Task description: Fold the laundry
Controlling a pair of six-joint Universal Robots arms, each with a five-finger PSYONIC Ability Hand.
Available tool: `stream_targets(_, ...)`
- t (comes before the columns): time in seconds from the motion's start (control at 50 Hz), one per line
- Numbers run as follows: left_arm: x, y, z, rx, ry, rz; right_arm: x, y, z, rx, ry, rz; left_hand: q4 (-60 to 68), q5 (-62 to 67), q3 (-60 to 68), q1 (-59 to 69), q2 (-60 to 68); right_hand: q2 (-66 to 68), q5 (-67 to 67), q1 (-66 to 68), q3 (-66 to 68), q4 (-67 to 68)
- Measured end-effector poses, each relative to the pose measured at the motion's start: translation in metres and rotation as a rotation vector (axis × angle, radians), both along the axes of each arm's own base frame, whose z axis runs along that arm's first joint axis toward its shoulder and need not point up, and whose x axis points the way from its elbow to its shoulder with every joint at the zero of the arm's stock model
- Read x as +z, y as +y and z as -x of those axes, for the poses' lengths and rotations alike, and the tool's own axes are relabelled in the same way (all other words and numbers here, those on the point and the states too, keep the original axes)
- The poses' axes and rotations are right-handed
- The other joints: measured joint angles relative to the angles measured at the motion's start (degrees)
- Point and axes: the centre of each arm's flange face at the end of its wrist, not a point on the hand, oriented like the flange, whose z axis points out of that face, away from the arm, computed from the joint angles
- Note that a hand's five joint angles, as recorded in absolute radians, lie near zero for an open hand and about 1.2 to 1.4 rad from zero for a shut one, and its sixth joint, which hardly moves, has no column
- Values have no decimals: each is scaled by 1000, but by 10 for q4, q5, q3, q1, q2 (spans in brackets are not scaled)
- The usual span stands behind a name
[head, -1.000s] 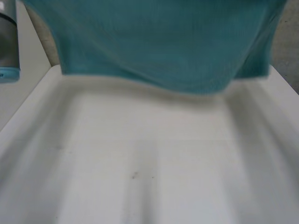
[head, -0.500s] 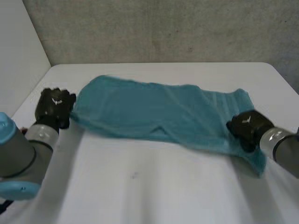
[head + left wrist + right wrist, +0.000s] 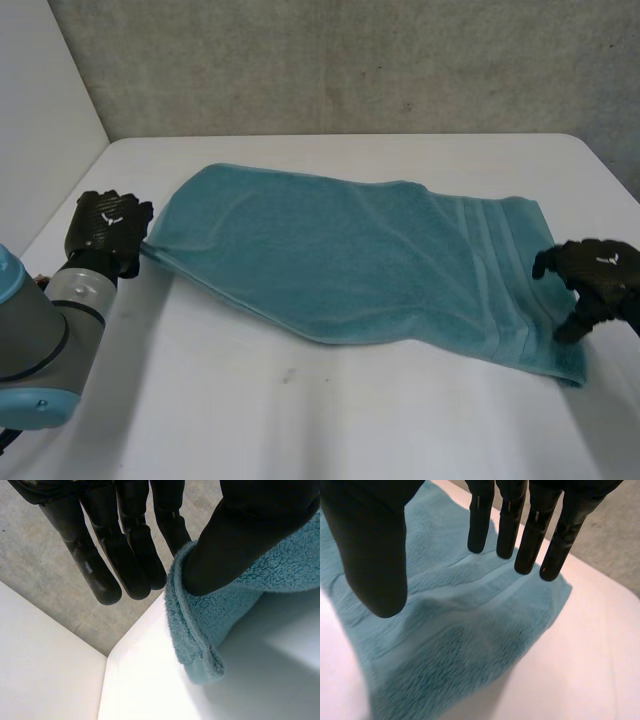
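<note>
The teal towel (image 3: 350, 255) lies spread flat across the white desk (image 3: 330, 430), its long side running from one arm to the other, with a striped band near its right end. At the left corner, the left robot hand (image 3: 108, 228) has hold of it. In its wrist view the thumb (image 3: 240, 535) presses into the fluffy hem, and the cloth curls up between the thumb and the nearest of the straight fingers (image 3: 125, 555). The corner tip hangs just clear of the desk. At the other end, the right robot hand (image 3: 598, 272) sits at the towel's right edge by the near corner. It is wide, fingers straight and well apart from the thumb, poised over the striped band with nothing in its grasp.
</note>
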Motion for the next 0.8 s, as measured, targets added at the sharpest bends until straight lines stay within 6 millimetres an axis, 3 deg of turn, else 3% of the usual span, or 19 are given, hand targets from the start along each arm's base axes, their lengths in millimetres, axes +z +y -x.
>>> stream_targets(0.14, -2, 0, -3, 7, -1, -11, -21, 17, 14, 33, 23, -59, 0, 0, 0, 0, 0, 102, 91, 84, 102, 99)
stream_targets(0.32, -4, 3, -1, -2, -1, -20, -42, 27, 17, 104, 58, -71, 0, 0, 0, 0, 0, 102, 93, 83, 102, 99)
stream_targets(0.8, -5, 4, 1, -10, 0, -23, -64, 8, 22, 119, 75, -20, 0, 0, 0, 0, 0, 92, 86, 82, 89, 85)
